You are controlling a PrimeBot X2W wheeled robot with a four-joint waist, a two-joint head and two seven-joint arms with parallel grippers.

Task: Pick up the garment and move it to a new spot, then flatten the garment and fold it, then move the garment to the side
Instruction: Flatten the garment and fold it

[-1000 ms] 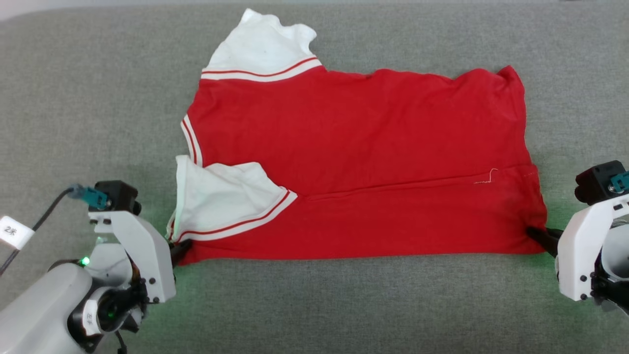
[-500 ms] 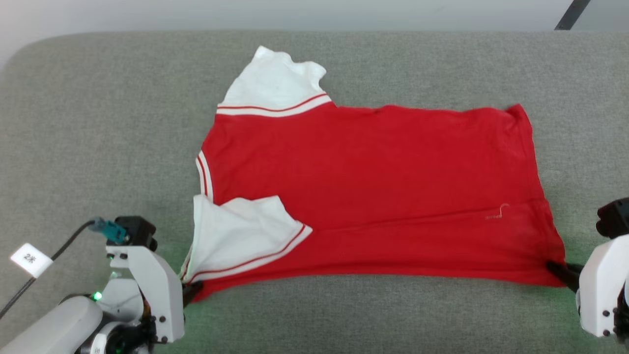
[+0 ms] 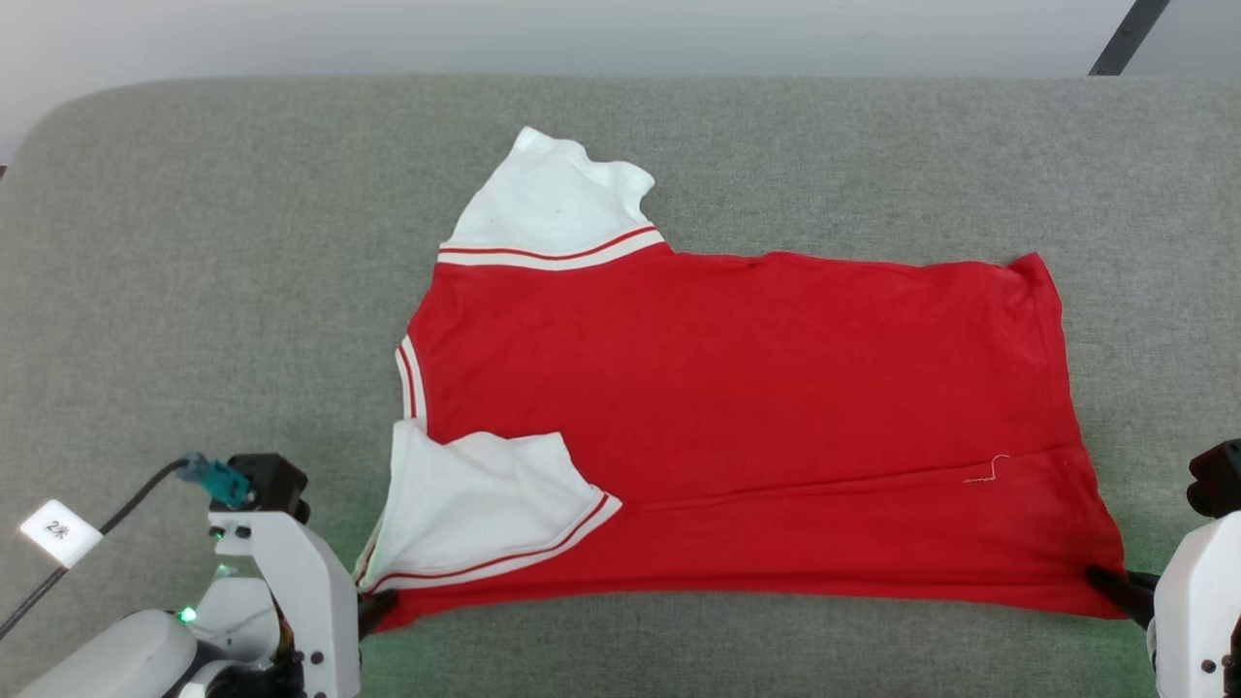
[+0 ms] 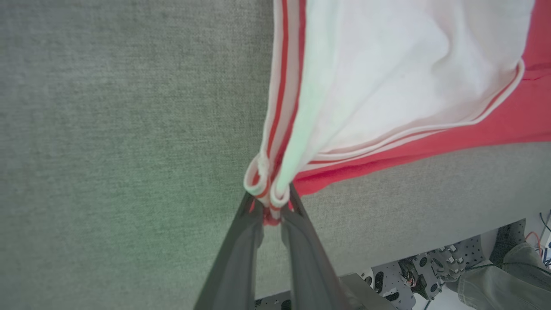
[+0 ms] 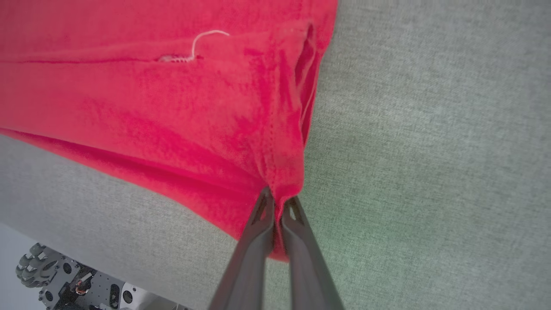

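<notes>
We see the garment lying spread on the grey padded surface, with its length running from left to right: the collar side points to the left edge of the surface and the hem to the right edge. It lies around the middle of the surface, well apart from the back edge and from the rounded back left corner. In the wrist views its near border is close to the front edge. The far sleeve is white and lies open toward the back edge, while the near sleeve is folded inward and rests on the red body. Between the two sleeves we see the striped collar trim. A long crease runs across the red cloth, roughly parallel to the near border, and a small loose white thread sits on it near the hem. The left gripper is at the near left corner of the garment; in the left wrist view its two dark fingers are pressed together on a bunch of white striped trim and red cloth, so it grips the garment. The right gripper is at the near right corner, and in the right wrist view its fingers are closed on the red hem corner, where the cloth gathers into small folds at the tips. The near border runs almost straight between the two grips.
</notes>
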